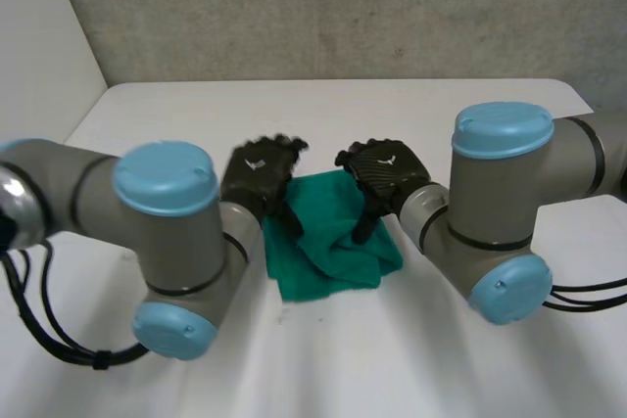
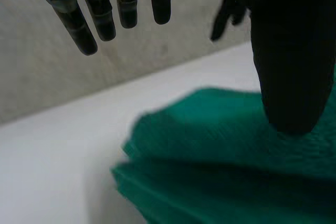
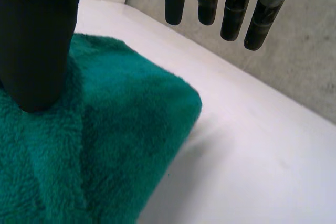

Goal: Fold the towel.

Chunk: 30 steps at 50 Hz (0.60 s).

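Observation:
A green towel [image 1: 333, 237] lies folded in a thick bundle in the middle of the white table. My left hand [image 1: 260, 178] hovers at its far left edge, my right hand [image 1: 384, 175] over its far right part. In the left wrist view the fingers [image 2: 102, 19] hang straight and apart above the table, and the thumb [image 2: 291, 61] points down at the towel [image 2: 220, 161]. In the right wrist view the fingers [image 3: 231, 9] are straight above bare table beyond the towel's folded corner, and the thumb [image 3: 37, 40] comes down onto the towel [image 3: 121, 140]. Neither hand holds cloth.
The white table [image 1: 411, 359] has bare room on all sides of the towel. A grey wall [image 1: 343, 7] rises behind its far edge. My two arms flank the towel near the front.

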{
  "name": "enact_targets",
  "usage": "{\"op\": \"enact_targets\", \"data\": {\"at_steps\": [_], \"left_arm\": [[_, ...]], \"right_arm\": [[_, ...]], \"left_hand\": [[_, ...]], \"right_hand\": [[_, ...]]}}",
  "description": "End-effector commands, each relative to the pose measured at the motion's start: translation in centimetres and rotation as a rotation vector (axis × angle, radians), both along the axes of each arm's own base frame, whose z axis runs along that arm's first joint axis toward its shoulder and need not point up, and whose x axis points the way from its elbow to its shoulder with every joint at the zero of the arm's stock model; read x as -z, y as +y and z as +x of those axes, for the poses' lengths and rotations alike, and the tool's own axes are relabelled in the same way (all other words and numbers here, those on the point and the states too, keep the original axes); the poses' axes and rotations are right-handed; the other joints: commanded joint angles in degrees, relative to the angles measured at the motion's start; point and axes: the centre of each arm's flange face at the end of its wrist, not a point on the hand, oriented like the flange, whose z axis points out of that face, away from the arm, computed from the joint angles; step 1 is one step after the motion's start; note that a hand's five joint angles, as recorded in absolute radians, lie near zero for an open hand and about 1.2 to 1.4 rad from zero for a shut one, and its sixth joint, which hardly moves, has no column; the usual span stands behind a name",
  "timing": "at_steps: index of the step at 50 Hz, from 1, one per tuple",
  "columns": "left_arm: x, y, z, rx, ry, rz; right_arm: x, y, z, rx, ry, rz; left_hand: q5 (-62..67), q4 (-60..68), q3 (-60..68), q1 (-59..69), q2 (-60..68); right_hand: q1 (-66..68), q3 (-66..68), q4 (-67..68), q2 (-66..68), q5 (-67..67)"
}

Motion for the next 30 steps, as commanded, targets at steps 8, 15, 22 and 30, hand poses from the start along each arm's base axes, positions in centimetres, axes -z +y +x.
{"op": "enact_targets", "data": {"at_steps": [8, 15, 22, 30], "left_arm": [[5.1, 0.0, 0.3, 0.018, -0.203, 0.101], [0.6, -0.3, 0.3, 0.014, -0.137, 0.002], [-4.2, 0.2, -0.4, 0.029, -0.041, -0.095], [-2.0, 1.5, -3.6, 0.146, 0.039, -0.004]], "right_arm": [[4.2, -1.0, -1.7, 0.01, 0.095, 0.227], [-0.4, 0.6, -2.9, -0.001, 0.043, 0.165], [-4.4, 0.8, -5.9, 0.068, -0.001, 0.088], [-5.6, -1.4, -8.6, 0.155, -0.011, 0.051]], "left_hand": [[-0.25, 0.74, 0.18, 0.61, 0.85], [-0.75, 0.23, -0.33, 0.1, 0.34], [-0.42, 0.57, 0.0, 0.43, 0.68], [0.42, 1.41, 0.85, 1.28, 1.52]], "right_hand": [[-1.5, -2.07, -3.17, -2.6, -3.61], [-1.5, -2.07, -3.17, -2.6, -3.61], [-1.5, -2.07, -3.17, -2.6, -3.61], [-1.5, -2.07, -3.17, -2.6, -3.61]]}}
